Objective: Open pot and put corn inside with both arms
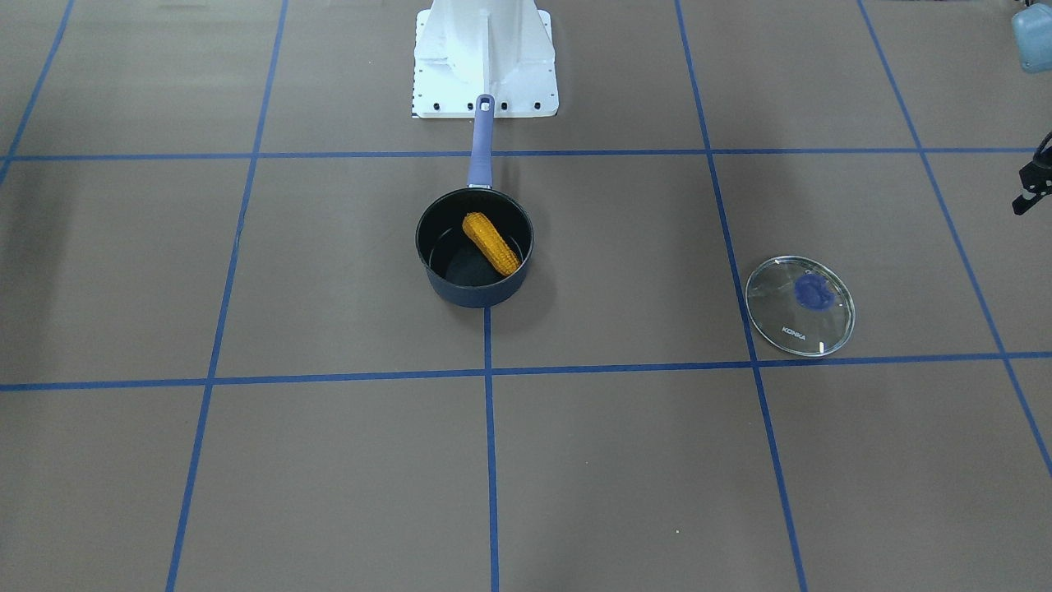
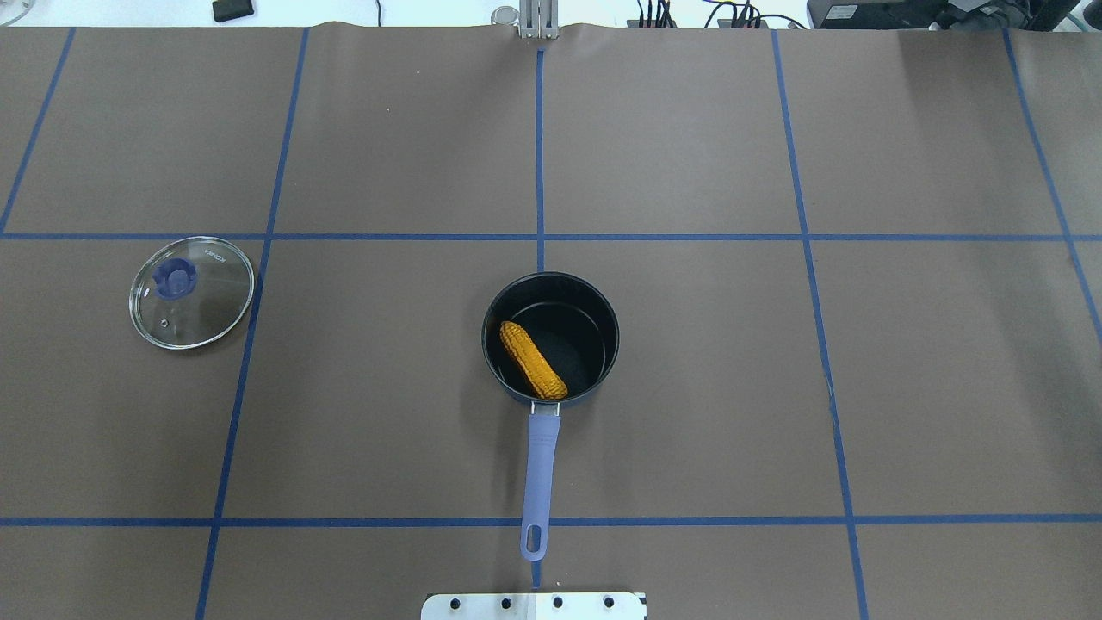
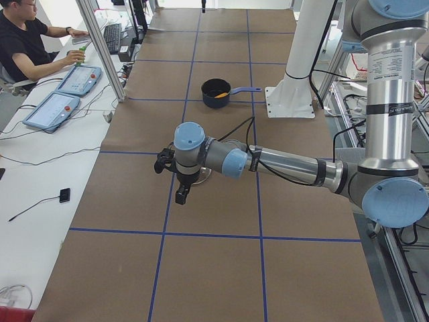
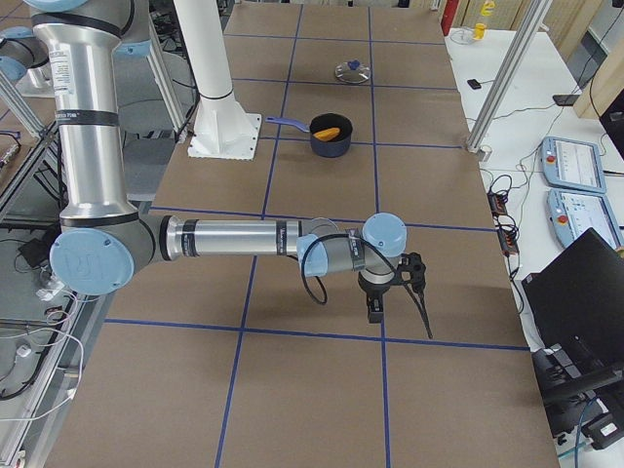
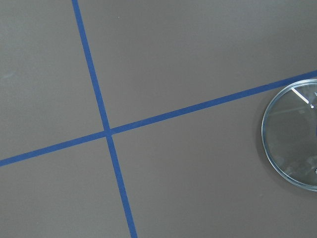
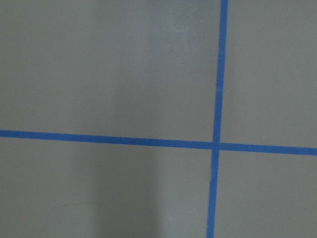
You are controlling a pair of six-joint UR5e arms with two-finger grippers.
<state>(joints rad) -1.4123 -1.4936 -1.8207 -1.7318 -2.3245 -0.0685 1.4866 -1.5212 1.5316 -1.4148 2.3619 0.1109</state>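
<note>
Lid (image 1: 800,306) lies well apart; corn (image 1: 491,242) inside uncovered pot (image 1: 472,293).

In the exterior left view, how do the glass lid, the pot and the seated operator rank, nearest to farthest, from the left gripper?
1. Glass lid: on the table, right beside the left gripper.
2. Pot: farther along the table, near its middle, with the corn inside.
3. Seated operator: off the table, in the view's upper left corner.
</note>
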